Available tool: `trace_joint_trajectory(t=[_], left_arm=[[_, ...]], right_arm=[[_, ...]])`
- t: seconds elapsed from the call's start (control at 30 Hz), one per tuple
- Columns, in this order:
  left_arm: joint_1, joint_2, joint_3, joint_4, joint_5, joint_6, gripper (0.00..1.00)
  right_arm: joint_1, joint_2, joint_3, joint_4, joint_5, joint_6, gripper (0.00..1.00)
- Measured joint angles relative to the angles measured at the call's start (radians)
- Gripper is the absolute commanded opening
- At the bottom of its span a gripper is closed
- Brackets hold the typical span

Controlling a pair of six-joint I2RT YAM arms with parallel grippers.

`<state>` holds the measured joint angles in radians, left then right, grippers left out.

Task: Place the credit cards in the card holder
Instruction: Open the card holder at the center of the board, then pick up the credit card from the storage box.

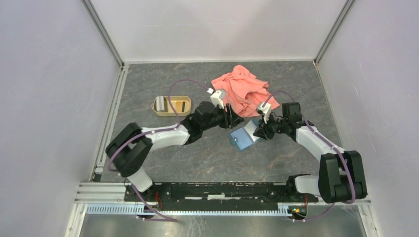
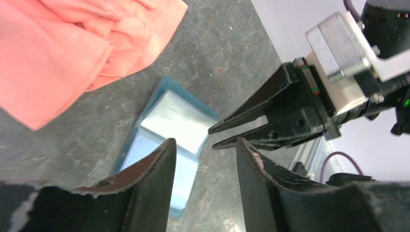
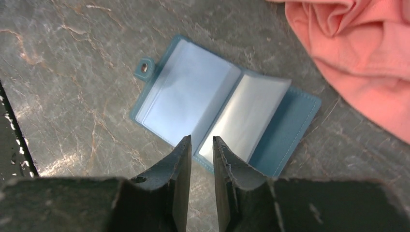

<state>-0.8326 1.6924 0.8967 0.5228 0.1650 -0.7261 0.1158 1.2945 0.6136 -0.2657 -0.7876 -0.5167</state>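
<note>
Risk: left gripper (fingers wide apart, empty) and right gripper (narrow slit, empty) crowded the card holder, so they could clash or shove it. It lay open right of worktop centre, just nearside of the pink cloth. Teal cover, clear sleeves, probably empty, though glare hid detail.

Part of the card holder hidden under right hand; cloth cut off
</note>
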Motion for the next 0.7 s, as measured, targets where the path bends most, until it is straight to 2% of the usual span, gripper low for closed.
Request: trace_joint_trajectory(t=[0.13,0.27,0.3,0.47,0.7], left_arm=[[0.001,-0.130,-0.064,-0.059,-0.063,0.098,0.72],[0.019,-0.239,-0.126,-0.110,-0.122,0.152,0.96],[0.028,-0.262,-0.140,-0.123,-0.134,0.158,0.99],[0.158,-0.378,-0.214,-0.182,-0.137,0.159,1.00],[0.317,-0.458,-0.193,-0.354,-0.135,0.177,1.00]], right_arm=[[0.000,-0.001,0.032,-0.005,-0.026,-0.010,0.29],[0.002,0.012,0.064,-0.019,-0.037,-0.014,0.30],[0.002,0.013,0.071,-0.029,-0.043,-0.018,0.30],[0.005,0.012,0.113,-0.066,-0.067,-0.036,0.31],[0.014,0.013,0.140,-0.074,-0.096,-0.042,0.31]])
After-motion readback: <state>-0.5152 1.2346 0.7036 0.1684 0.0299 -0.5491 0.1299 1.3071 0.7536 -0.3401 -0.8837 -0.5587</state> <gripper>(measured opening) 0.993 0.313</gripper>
